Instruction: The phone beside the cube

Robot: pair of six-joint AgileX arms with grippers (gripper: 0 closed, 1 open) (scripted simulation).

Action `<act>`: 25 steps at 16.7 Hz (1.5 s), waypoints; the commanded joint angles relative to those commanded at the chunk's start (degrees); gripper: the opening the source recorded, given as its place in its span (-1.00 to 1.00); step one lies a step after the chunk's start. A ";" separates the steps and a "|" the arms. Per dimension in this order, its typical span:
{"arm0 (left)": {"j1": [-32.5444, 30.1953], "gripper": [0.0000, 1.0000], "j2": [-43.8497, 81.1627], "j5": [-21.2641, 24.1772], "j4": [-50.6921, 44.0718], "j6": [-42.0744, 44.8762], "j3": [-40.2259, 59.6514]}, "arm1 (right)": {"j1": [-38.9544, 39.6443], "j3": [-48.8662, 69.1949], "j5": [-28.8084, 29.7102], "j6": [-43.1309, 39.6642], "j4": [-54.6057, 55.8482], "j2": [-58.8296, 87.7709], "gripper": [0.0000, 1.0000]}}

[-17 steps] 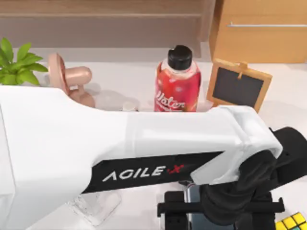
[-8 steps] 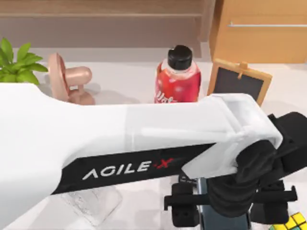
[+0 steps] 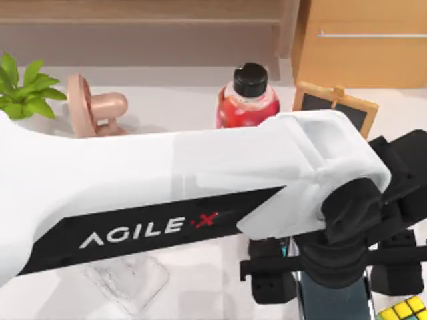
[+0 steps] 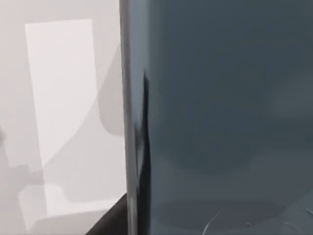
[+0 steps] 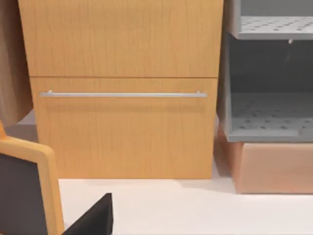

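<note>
My left arm reaches across the top view from the left. Its gripper (image 3: 332, 288) hangs at the table's front right, shut on the phone (image 3: 333, 305), a dark grey-blue slab that pokes out below the wrist. In the left wrist view the phone's glassy face (image 4: 220, 122) and grey rim sit very close, above the white tabletop. The cube (image 3: 404, 311), with yellow and green squares, lies at the front right corner, just right of the phone and apart from it. The right wrist view faces a wooden cabinet.
A red bottle with a black cap (image 3: 248, 100), a small wood-framed chalkboard (image 3: 333, 107), a pink object (image 3: 93, 110) and a green plant (image 3: 23, 90) line the back. A clear glass piece (image 3: 130, 283) lies front left. Cabinet (image 5: 122, 88) and grey shelves (image 5: 269, 73) stand behind.
My left gripper has carried the phone to the right, closer to the cube. The arm now covers more of the bottle and the chalkboard.
</note>
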 joint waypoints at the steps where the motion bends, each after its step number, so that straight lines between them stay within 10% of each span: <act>1: -0.03 -1.00 -0.30 0.00 0.33 0.01 0.13 | 0.00 0.00 0.00 0.00 0.00 0.00 1.00; 25: -0.09 -1.00 6.59 -0.19 6.25 -0.20 -7.10 | 0.00 0.00 0.00 0.00 0.00 0.00 1.00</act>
